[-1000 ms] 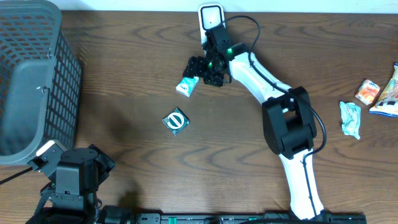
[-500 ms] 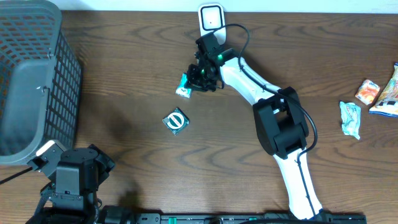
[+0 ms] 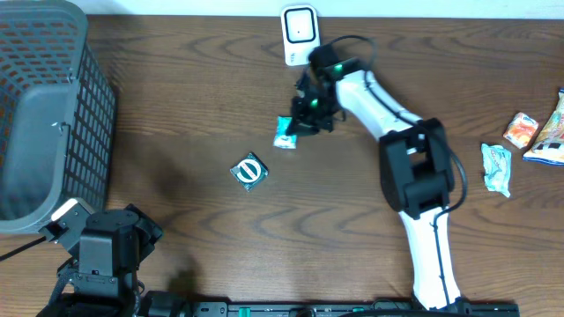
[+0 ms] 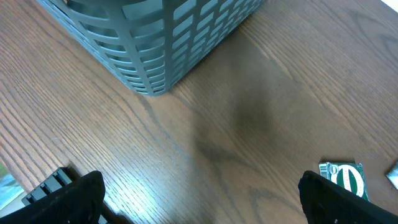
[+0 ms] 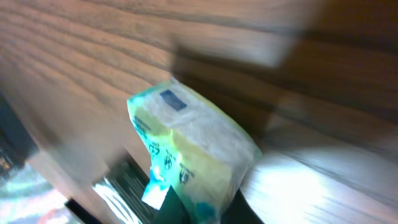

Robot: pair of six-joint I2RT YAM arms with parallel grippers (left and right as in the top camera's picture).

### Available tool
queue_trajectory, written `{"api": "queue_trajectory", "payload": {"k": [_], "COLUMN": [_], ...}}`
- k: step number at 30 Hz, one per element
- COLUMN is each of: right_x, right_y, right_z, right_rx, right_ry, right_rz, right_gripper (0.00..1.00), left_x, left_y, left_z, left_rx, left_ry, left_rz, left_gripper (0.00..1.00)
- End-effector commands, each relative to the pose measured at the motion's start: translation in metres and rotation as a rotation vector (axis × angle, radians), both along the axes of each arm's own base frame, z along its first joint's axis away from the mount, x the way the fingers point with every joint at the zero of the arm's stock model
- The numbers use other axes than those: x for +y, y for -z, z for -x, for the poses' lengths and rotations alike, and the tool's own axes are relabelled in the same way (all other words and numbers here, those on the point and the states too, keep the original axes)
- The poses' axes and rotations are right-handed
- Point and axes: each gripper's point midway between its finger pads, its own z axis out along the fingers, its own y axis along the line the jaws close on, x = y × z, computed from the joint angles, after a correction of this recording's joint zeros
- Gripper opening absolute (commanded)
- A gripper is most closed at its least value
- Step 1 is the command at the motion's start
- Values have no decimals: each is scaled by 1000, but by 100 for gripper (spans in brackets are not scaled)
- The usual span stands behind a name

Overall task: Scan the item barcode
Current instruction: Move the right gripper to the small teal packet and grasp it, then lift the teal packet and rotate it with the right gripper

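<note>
The right hand (image 3: 306,110) is pressed together on one end of the small teal-and-white packet (image 3: 285,134), pinching it so the rest of the wrapper juts free, probably to leave a printed face uncovered for reading. The packet sits near the white scanner (image 3: 300,24) at the far edge of the worktop (image 3: 176,114), but apart from it, a position that suits turning the barcode toward the scanner's window. The left hand (image 4: 205,196) waits spread and empty near the grey basket (image 3: 88,79), and a square dark-green packet with a round white print (image 3: 248,171) lies on the wood between the two arms.
</note>
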Motion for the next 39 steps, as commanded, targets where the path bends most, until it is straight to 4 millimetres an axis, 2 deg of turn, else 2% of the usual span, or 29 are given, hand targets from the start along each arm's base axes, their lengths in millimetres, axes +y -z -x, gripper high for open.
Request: {"api": "queue_trajectory", "payload": {"k": [1,8,13,17,22,31,39], "right_x": [-7,-22,-40,-58,-68,-63,-63], "right_y": [-59,-126,-156,-163,-165,-186,-187], "right_z": [3,23,30,29,35,36,38], "right_rx": [-153,-254,-313,-318,-351,-398,-392], "right_ry": [-187,-329,-344,-308,-336,-316,-317], "right_rz": [-172,-486,-668,-702,-714,-827,-832], "right_gripper": [1,1,1,1,1,1,1], "left_x": [3,3,3,3,3,3,3], "left_y": [-1,-1,-1,-1,-1,-1,-1], "left_z": [1,1,1,1,1,1,1], "left_rx": [-6,-5,-6,-6,-6,-6,-6], "left_ry": [-22,-22,-22,-22,-22,-22,-22], "left_rz": [-6,-6,-6,-6,-6,-6,-6], "left_gripper": [98,98,98,98,97,97,98]}}
